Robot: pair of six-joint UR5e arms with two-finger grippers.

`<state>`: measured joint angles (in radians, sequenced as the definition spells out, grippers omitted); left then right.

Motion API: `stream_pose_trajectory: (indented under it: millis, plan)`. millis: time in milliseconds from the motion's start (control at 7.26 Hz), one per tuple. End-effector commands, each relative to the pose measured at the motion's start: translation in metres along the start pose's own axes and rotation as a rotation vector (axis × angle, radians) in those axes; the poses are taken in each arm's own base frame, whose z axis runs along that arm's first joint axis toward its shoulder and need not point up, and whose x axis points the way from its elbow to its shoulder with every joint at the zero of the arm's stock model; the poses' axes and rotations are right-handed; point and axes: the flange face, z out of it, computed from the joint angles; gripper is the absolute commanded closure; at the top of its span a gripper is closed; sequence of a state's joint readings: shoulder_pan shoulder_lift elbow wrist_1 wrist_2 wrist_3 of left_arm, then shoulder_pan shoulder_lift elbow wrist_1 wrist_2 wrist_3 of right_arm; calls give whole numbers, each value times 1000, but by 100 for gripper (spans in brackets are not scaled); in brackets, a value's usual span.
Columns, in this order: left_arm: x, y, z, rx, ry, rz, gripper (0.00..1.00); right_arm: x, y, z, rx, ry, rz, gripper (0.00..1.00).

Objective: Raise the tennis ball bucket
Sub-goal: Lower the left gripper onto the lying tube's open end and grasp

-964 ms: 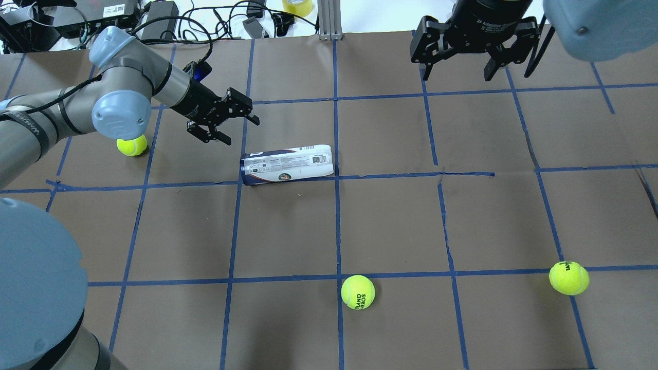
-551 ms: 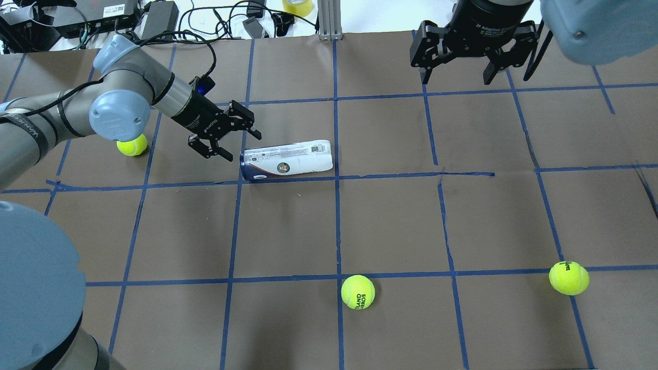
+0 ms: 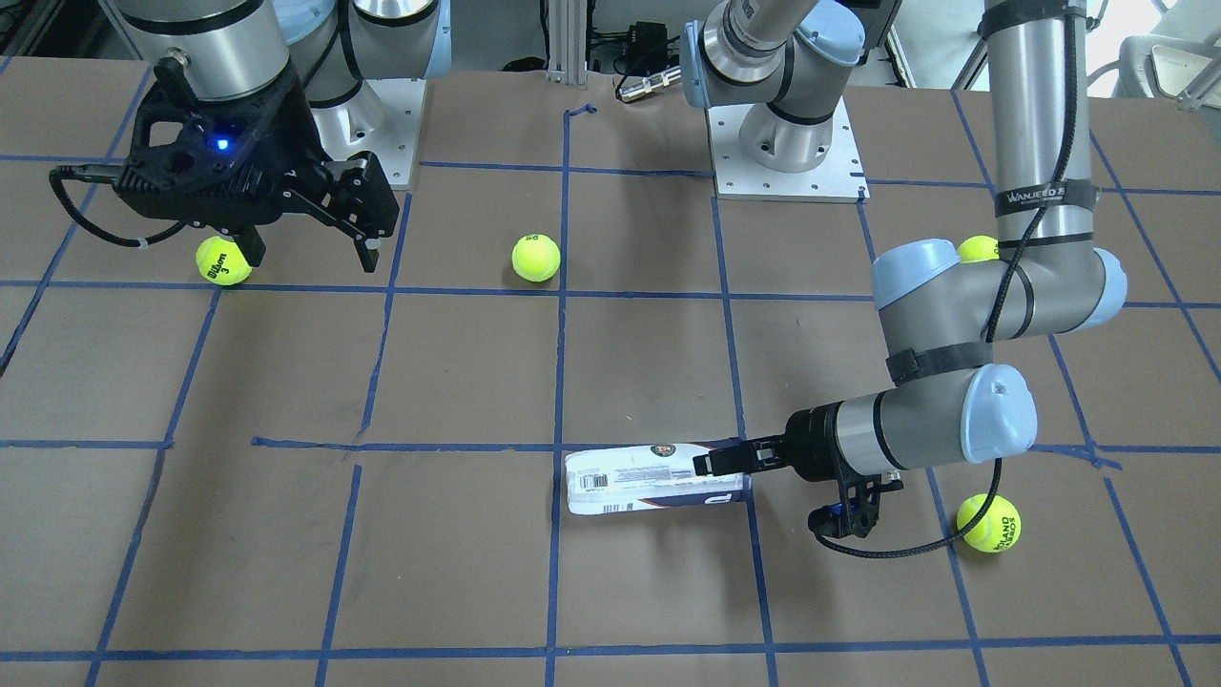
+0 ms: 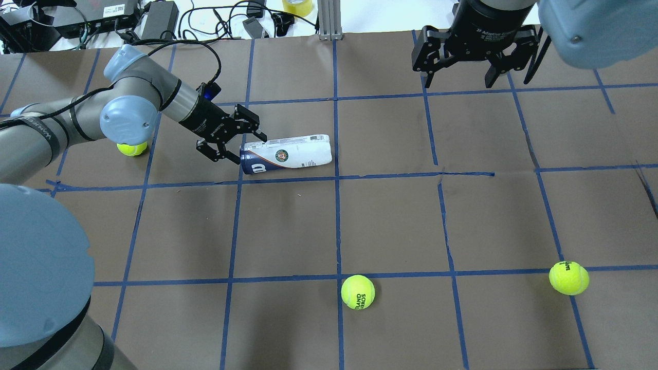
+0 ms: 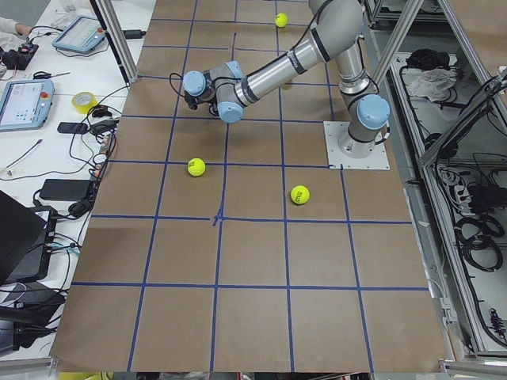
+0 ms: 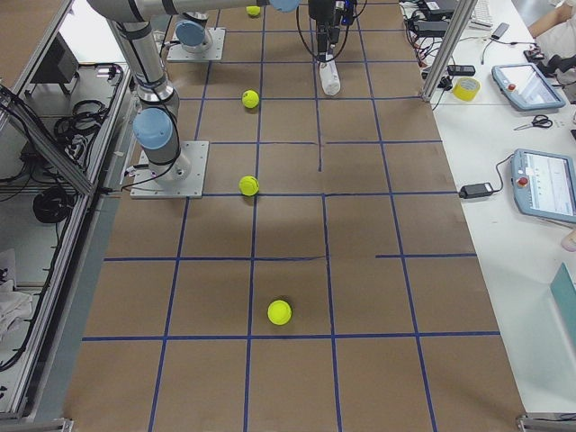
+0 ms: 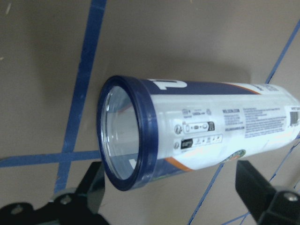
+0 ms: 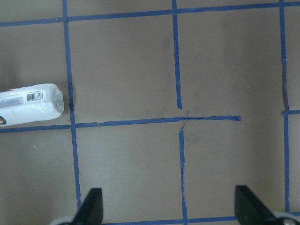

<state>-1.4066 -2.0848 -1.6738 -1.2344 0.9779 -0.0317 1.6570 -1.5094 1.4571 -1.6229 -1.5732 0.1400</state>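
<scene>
The tennis ball bucket (image 4: 293, 154) lies on its side on the brown table, navy rim towards my left arm. It also shows in the front view (image 3: 649, 482), the left wrist view (image 7: 201, 131) and the right wrist view (image 8: 30, 103). It looks empty through the open end. My left gripper (image 4: 245, 149) is open, low at the rim end, with one finger on either side of the rim (image 7: 124, 136). My right gripper (image 4: 470, 72) is open and empty, hovering high over the far right of the table.
Yellow-green tennis balls lie loose: one under my left elbow (image 4: 132, 148), one at the near middle (image 4: 358, 292), one at the near right (image 4: 568, 278). Blue tape grids the table. Cables and boxes (image 4: 154, 20) lie beyond the far edge.
My left gripper has moved right and down to the bucket's rim end. The bucket has rolled a little, its label turned and its far end tilted slightly. The right gripper has barely moved.
</scene>
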Motion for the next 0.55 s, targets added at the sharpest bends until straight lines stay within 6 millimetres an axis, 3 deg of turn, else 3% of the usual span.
stream_pose_trajectory:
  millis: [0,275,413]
  plan:
    - [-2,-6,8,6,20,6,0,1,0,0,0,1,3,0]
    - [0,-4,15,-5,16,-8,0,0,0,1,-2,-2,1,0]
    - [1,-5,14,-3,18,-26,8,0,0,0,0,-2,1,0]
